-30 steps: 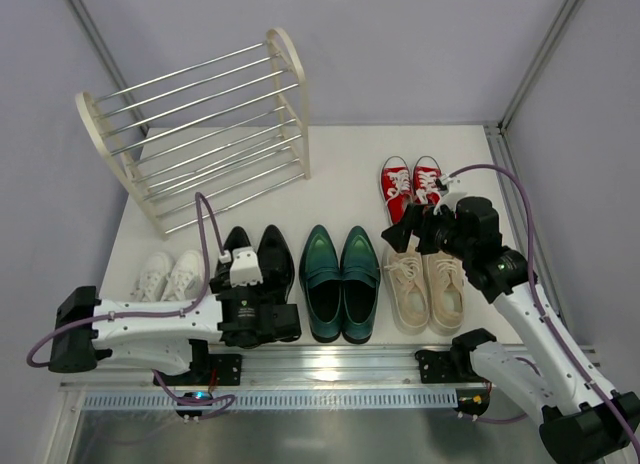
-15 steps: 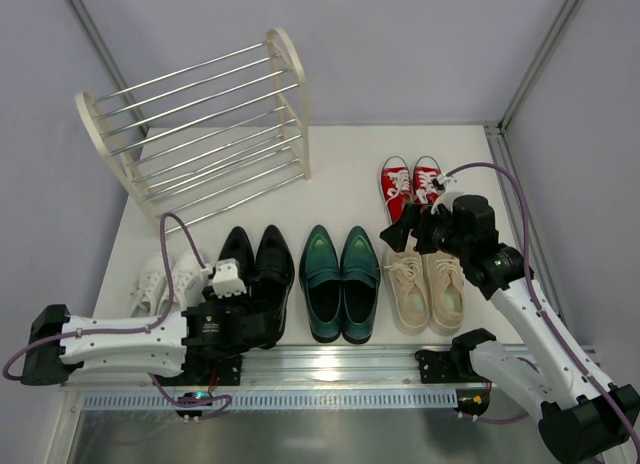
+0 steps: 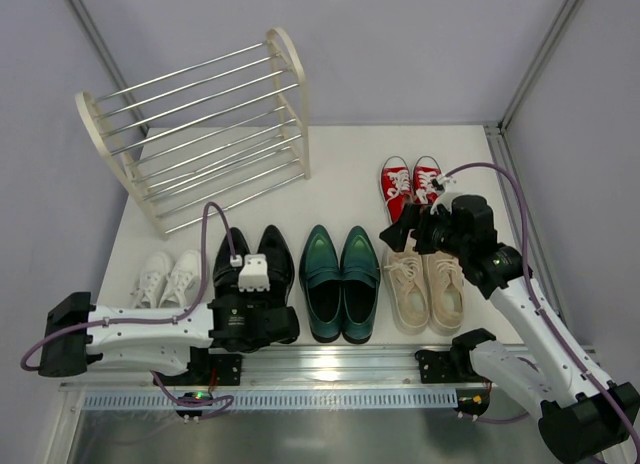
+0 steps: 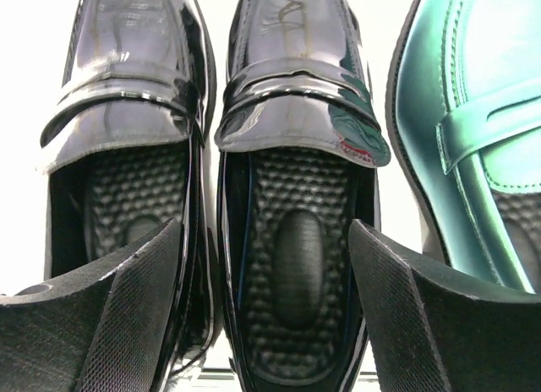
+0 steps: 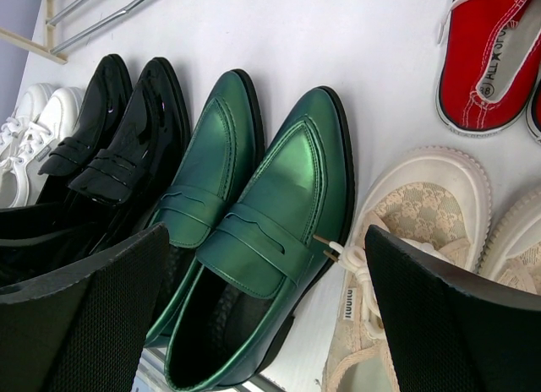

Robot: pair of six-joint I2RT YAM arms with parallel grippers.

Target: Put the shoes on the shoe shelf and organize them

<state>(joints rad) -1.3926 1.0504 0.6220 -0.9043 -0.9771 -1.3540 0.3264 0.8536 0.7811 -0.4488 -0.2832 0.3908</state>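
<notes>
Ten shoes, that is five pairs, stand on the table (image 3: 340,174), and none is on the shoe shelf (image 3: 288,84) yet. The one shelf stands at the upper left of the top view, with bare rods.

From left to right along the lower part of that view there are one pair of white sneakers (image 3: 168,277), one pair of black dress shoes (image 3: 257,259), one pair of green loafers (image 3: 340,279) and one pair of beige sneakers (image 3: 428,284). One pair of red sneakers (image 3: 412,182) lies just above the beige ones.

The left gripper (image 4: 266,231) is at the heels of the black pair. Its jaws stand wide, one of its fingers (image 4: 127,324) over the opening of the left black shoe and the other between the right black shoe and the nearest loafer. So the right black shoe lies between them. The pictures do not show the pads pressing the leather, and the shoe rests on the table.

This shoe runs straight away from the gripper, heel near and toe toward the top of the frame. I judge that the jaws must close across its width. The shelf lies up and to the left, on the side of the left arm, which is the nearer one.

The right gripper (image 5: 266,236) hangs wide and empty over the loafers and the beige pair.
</notes>
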